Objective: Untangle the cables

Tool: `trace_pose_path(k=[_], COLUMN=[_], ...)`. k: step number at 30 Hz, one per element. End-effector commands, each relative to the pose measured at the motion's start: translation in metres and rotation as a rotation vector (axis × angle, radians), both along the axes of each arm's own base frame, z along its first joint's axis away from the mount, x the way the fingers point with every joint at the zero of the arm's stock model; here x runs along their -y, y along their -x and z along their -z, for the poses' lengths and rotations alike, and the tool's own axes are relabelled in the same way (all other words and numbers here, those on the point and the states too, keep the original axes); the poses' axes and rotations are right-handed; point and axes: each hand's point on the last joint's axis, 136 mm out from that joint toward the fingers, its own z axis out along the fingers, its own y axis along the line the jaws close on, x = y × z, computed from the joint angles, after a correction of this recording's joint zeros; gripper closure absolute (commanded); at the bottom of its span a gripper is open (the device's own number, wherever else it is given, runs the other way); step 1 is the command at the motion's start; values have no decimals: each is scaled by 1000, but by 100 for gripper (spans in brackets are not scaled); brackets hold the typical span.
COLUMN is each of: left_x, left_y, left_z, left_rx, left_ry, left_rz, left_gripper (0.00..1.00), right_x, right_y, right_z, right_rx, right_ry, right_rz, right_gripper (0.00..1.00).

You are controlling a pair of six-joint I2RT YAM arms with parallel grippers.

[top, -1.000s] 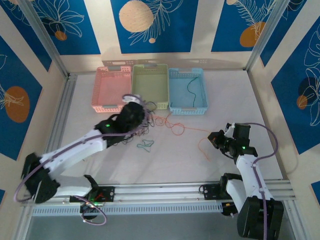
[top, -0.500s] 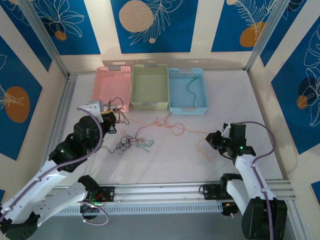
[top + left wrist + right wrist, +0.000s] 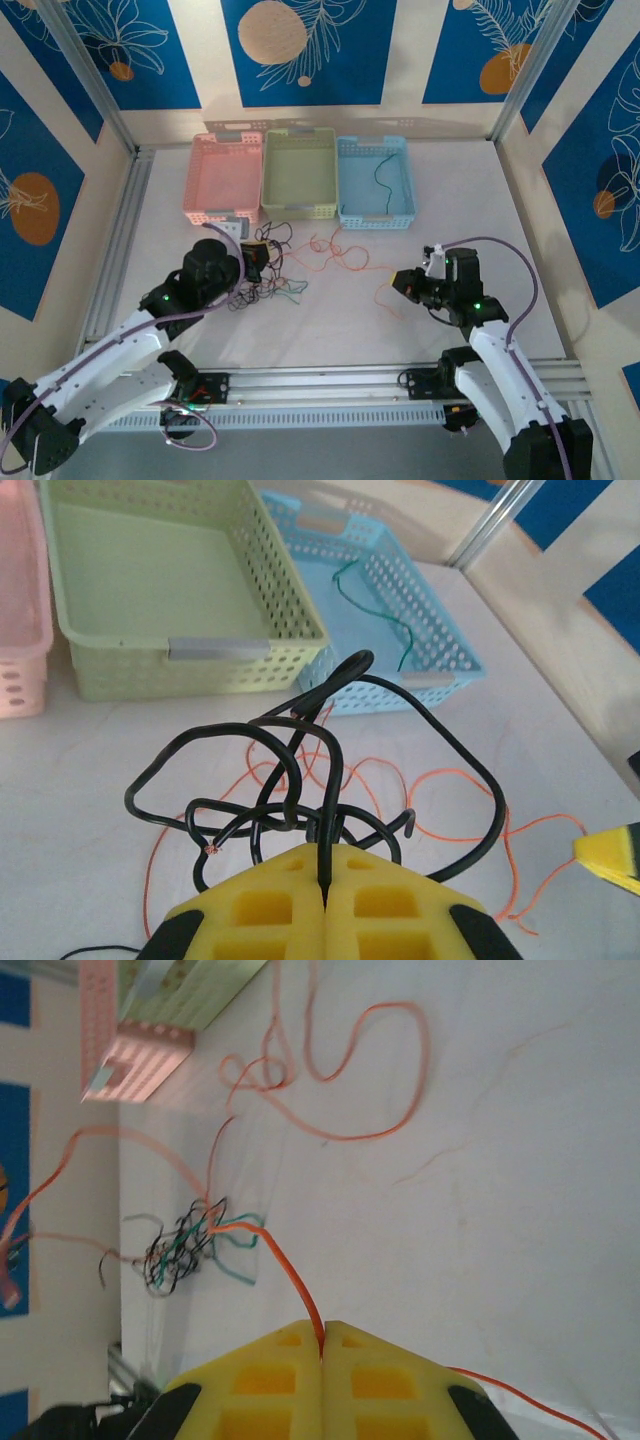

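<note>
1. Left arm: it has swung back from the left side of the tabletop (image 3: 340, 325) toward the centre. My left claw (image 3: 255, 262) now sits at the tangle of cables (image 3: 268, 285), just in front of the baskets. Its pads are pressed together on a black cable (image 3: 328, 810), whose loops stand up ahead of them.

2. Right arm: my right claw (image 3: 400, 285) has shifted left, toward the tangle, pinching an orange cable (image 3: 302, 1305) that runs back into the knot.

3. Consequence (judgement): each claw holds a different strand, but they have closed in on each other. Separation needs them to draw apart.

4. Containers:
- pink basket (image 3: 215, 215): empty.
- green basket (image 3: 300, 210): empty.
- blue basket (image 3: 376, 218): one thin green cable (image 3: 382, 180).
</note>
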Motion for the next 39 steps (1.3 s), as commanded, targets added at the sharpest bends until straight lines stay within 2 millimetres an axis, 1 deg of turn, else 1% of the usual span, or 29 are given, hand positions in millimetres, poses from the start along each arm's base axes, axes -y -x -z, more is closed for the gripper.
trace_pose_path(k=[1, 2, 3, 4, 5, 6, 7, 9, 12, 13, 16, 20, 22, 23, 25, 27, 29, 32, 33, 34, 35, 36, 37, 38, 39], left_x=[10, 12, 14, 16, 17, 18, 19, 19, 22, 23, 25, 23, 21, 19, 16, 13, 12, 10, 10, 9, 8, 6, 4, 1, -2], left_y=[-6, -6, -6, -6, -6, -6, -6, -6, -5, -5, -3, 0, 1, 2, 5, 6, 7, 8, 9, 9, 10, 10, 10, 10, 10], left_z=[-11, -11, -11, -11, -11, -11, -11, -11, -11, -12, -15, -19, -22, -23, -26, -28, -30, -31, -32, -32, -33, -33, -33, -32, -31], left_rx=[46, 43, 41, 39, 38, 37, 35, 32, 24, 22, 18, 9, 10, 11, 16, 21, 23, 22, 23, 24, 26, 27, 26, 23, 21], left_ry=[51, 53, 58, 64, 67, 71, 70, 70, 70, 72, 81, 74, 72, 72, 72, 68, 65, 59, 57, 55, 54, 52, 48, 44, 37], left_rz=[29, 34, 41, 48, 53, 56, 59, 64, 77, 81, 95, 94, 90, 89, 85, 79, 77, 75, 75, 74, 71, 64, 55, 43, 32], left_gripper=[100, 100, 100, 100, 100, 100, 100, 100, 100, 100, 100, 100, 100, 100, 100, 100, 100, 100, 100, 100, 100, 100, 100, 100, 100], right_x=[-12, -15, -18, -21, -24, -29, -36, -52, -78, -89, -114, -143, -159, -166, -178, -185, -191, -201, -204, -204, -203, -201, -199, -197, -194], right_y=[5, 6, 7, 8, 9, 10, 12, 17, 22, 23, 17, -3, -10, -10, -18, -27, -35, -39, -39, -40, -41, -42, -42, -41, -39], right_z=[-21, -23, -26, -28, -33, -39, -48, -73, -104, -109, -114, -106, -94, -89, -73, -65, -60, -53, -49, -46, -45, -45, -46, -51, -58], right_rx=[56, 58, 62, 66, 80, 98, 117, 191, 331, 370, 445, 485, 514, 531, 588, 639, 656, 626, 613, 596, 582, 565, 548, 548, 559], right_ry=[-2, -4, -2, 2, 5, 6, 5, -19, -16, 1, 68, 140, 189, 215, 328, 379, 379, 382, 387, 400, 407, 412, 410, 402, 394], right_rz=[-86, -100, -111, -128, -147, -174, -204, -281, -407, -454, -569, -682, -762, -807, -861, -876, -884, -923, -936, -940, -939, -934, -923, -910, -895], right_gripper=[99, 94, 80, 63, 51, 39, 32, 27, 25, 25, 24, 16, 13, 12, 11, 11, 11, 23, 30, 39, 53, 71, 85, 95, 100])
